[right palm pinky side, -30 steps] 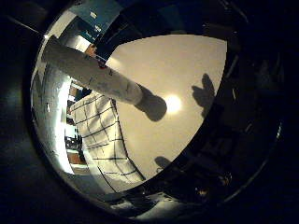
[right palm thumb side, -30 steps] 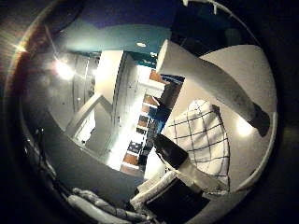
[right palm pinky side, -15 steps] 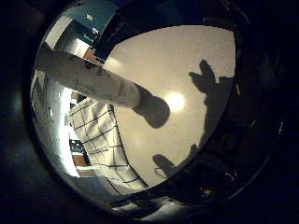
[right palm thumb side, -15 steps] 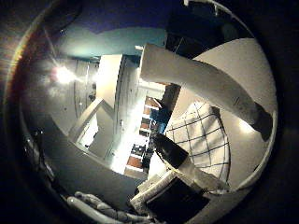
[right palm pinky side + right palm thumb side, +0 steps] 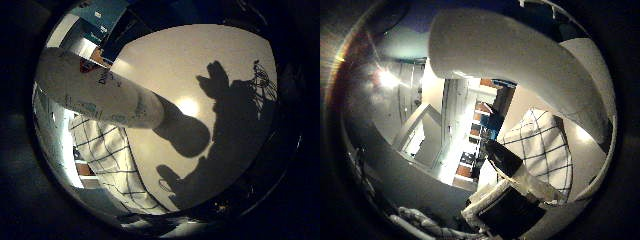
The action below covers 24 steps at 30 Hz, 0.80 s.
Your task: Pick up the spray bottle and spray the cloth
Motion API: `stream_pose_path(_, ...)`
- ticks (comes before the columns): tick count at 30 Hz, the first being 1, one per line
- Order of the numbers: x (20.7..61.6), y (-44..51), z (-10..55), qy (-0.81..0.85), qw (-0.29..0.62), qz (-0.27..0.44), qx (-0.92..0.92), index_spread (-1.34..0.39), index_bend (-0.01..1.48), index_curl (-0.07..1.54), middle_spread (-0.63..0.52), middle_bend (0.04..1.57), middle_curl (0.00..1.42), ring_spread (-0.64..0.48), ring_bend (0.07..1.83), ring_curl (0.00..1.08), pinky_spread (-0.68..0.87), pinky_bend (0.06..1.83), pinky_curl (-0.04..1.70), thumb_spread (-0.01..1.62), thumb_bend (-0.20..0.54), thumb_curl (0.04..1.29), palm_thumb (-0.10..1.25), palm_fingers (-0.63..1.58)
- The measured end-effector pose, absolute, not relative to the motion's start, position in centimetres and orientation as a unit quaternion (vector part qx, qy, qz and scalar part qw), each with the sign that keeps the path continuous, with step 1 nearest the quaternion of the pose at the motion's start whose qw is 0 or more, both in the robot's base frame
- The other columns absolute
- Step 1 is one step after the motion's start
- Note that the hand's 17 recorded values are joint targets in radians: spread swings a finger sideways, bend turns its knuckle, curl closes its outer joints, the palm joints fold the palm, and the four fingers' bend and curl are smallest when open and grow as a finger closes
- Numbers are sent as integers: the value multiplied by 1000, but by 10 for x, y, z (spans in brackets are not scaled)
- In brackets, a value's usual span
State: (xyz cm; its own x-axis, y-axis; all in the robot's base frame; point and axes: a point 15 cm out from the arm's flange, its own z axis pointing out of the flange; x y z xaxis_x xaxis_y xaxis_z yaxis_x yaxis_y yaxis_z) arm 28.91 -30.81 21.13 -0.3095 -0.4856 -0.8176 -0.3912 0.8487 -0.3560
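Observation:
The white spray bottle (image 5: pixel 100 90) stands on the pale table (image 5: pixel 190 55), close to my palm and large in the little finger side view. It also fills much of the thumb side view (image 5: pixel 510 60). The white cloth (image 5: pixel 115 160) with dark grid lines lies flat on the table right beside the bottle's base; the thumb side view shows it too (image 5: pixel 545 145). Part of my hand (image 5: pixel 515 185), a black and white finger, reaches out straight over the cloth's edge. The fingers are open and away from the bottle.
My hand's shadow (image 5: pixel 235 115), with fingers spread, falls on the table beyond the bottle. A bright light spot (image 5: pixel 188 105) lies next to the bottle's base. The room behind, with shelves and lamps (image 5: pixel 470 130), shows past the table edge.
The bottle has grown much larger in each view: my palm has come closer to it. My hand's shadow on the table has grown and neared the bottle. The cloth lies as before.

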Motion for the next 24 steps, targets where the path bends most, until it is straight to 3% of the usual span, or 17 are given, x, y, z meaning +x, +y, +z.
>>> stream_pose_path(5, 318, -309, 217, 807, 522, -50, -271, -37, 161, 282, 153, 418, 386, 197, 669, 281, 354, 472, 245, 1051, -17, 331, 628, 366)
stream_pose_path(8, 335, -310, 222, 805, 532, -44, -258, -168, 183, 289, -49, 564, 451, -36, 929, 362, 163, 577, 249, 1031, -1, 348, 739, 793)
stream_pose_path(10, 344, -312, 224, 804, 539, -38, -246, -276, 203, 312, -165, 636, 491, -169, 992, 393, -71, 771, 288, 1027, -3, 355, 822, 1087)
stream_pose_path(11, 347, -312, 224, 804, 542, -35, -241, -299, 218, 330, -184, 644, 501, -190, 1004, 407, -122, 809, 308, 1023, -5, 357, 838, 1110)
stream_pose_path(12, 349, -312, 223, 804, 545, -33, -237, -344, 327, 387, -215, 721, 538, -219, 1035, 433, -235, 879, 345, 1028, -8, 355, 871, 1260)
stream_pose_path(14, 352, -311, 222, 802, 549, -30, -232, -359, 536, 480, -213, 822, 575, -216, 1083, 457, -317, 927, 375, 1037, -13, 350, 894, 1388)
stream_pose_path(18, 353, -308, 219, 801, 552, -23, -231, -301, 825, 613, -160, 1015, 622, -194, 1193, 498, -331, 1066, 455, 1064, -4, 357, 968, 1375)
stream_pose_path(24, 356, -298, 235, 781, 575, -8, -242, -219, 1055, 680, -104, 1187, 646, -167, 1347, 550, -256, 1219, 568, 1065, -7, 425, 1058, 1291)
